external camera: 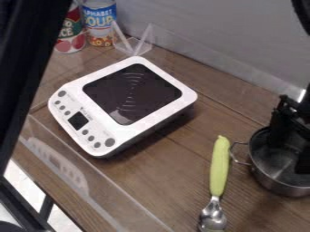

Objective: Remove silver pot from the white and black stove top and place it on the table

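Note:
The silver pot stands on the brown wooden table at the lower right, well apart from the stove top. The stove top's black cooking surface is bare. My black gripper comes down at the right edge of the view, right over the pot. Its fingers are spread open, their tips reaching down at the pot's rim and inside. The right side of the pot and part of the gripper are cut off by the frame edge.
A metal spoon with a green handle lies on the table just left of the pot. Food cans stand at the back left behind the stove top. A dark upright blocks the left side of the view.

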Motion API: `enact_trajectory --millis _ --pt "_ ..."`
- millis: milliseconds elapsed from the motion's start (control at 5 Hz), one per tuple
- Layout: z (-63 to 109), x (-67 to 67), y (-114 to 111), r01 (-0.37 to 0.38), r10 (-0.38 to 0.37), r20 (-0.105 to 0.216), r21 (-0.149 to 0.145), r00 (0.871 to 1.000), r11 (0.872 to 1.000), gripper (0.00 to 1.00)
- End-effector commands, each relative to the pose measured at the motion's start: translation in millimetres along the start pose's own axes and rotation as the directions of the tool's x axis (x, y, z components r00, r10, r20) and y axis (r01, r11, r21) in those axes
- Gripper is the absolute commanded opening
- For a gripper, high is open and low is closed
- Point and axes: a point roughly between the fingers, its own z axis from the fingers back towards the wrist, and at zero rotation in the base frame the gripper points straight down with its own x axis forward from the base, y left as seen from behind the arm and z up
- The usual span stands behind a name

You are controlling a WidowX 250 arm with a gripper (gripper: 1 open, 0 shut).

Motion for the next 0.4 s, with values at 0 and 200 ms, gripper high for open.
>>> enact_trajectory --millis 0,200 --pt "17.4 5.9 -4.6 -0.020 0.020 0.057 0.001 0.998 1.000 1.00" --pt "18.9 0.7 4.9 -0.040 0.041 0.058 -0.009 0.998 0.999 1.00"
